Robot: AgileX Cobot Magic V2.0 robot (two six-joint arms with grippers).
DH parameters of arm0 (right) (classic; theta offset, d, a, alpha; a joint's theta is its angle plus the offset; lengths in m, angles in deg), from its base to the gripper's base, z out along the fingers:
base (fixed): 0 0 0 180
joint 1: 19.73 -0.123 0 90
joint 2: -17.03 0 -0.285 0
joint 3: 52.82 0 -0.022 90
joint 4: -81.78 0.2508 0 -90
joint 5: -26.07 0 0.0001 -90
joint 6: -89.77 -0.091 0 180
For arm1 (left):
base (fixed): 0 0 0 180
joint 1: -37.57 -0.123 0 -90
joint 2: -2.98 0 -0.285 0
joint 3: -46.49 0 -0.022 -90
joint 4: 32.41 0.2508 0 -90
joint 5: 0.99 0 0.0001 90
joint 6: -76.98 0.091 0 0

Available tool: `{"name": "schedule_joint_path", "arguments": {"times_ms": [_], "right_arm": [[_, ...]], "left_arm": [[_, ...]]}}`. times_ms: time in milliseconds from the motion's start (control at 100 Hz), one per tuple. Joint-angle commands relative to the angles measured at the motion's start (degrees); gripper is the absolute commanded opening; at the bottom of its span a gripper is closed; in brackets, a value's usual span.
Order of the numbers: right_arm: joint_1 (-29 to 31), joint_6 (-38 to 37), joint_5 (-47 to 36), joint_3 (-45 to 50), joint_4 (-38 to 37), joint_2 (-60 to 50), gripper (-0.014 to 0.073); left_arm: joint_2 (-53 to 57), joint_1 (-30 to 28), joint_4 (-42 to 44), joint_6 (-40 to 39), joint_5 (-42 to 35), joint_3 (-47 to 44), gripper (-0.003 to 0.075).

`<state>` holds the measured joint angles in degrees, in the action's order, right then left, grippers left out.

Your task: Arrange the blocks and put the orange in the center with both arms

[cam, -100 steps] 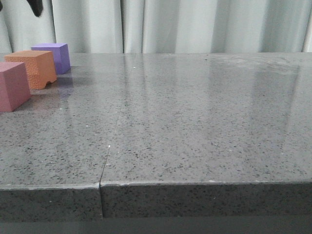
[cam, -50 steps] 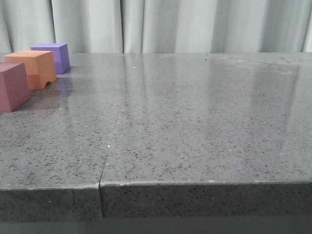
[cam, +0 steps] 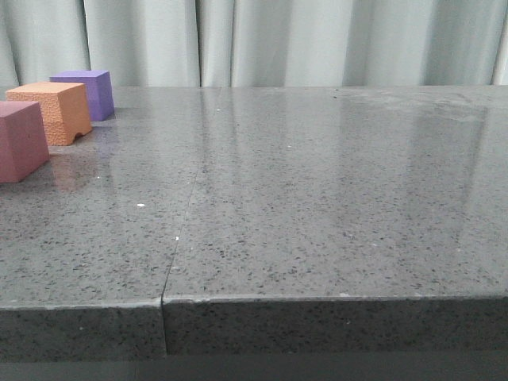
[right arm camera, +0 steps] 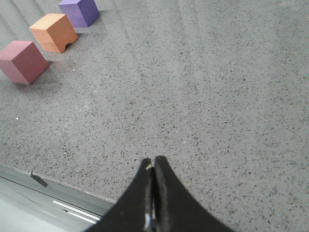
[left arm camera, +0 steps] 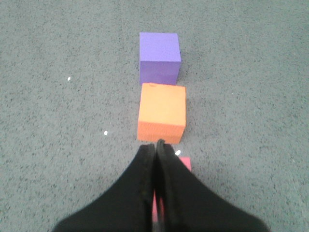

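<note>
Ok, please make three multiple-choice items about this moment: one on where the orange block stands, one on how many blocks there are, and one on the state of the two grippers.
1. Where does the orange block stand?
A. Between the purple cube and the pink cube
B. At the far end of the row
C. On top of the pink cube

2. How many blocks are on the table?
A. Two
B. Three
C. Four

3. What is the state of the grippers?
A. Both open
B. Left shut on the orange block
C. Both shut and holding nothing

Answers:
1. A: in the front view the purple cube is behind it and the pink cube in front of it.
2. B: the right wrist view shows just these three in a row.
3. C: the left gripper and the right gripper each have fingers pressed together, nothing between them.
</note>
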<state>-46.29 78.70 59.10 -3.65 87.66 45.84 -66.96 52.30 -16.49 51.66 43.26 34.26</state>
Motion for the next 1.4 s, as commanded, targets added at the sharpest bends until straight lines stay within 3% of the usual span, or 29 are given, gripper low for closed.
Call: {"name": "schedule_joint_path", "arguments": {"times_ms": [0,930,1150,1390], "right_arm": [[-0.1,0.7,-3.9,-1.4,-0.4,0.3,-0.0069],[-0.1,0.7,-4.0,-1.4,-0.4,0.3,-0.0069],[-0.1,0.7,-4.0,-1.4,-0.4,0.3,-0.0069],[-0.1,0.7,-4.0,-1.4,-0.4,0.3,-0.0069]], "left_arm": [[4.1,-0.1,0.0,-0.5,-4.2,-0.9,-0.002],[30.3,-0.1,-0.2,-0.8,-6.5,-28.6,-0.002],[34.7,-1.8,0.8,0.5,-15.6,-35.9,-0.002],[41.6,-11.6,-9.6,19.0,-31.5,-45.0,-0.002]]}}
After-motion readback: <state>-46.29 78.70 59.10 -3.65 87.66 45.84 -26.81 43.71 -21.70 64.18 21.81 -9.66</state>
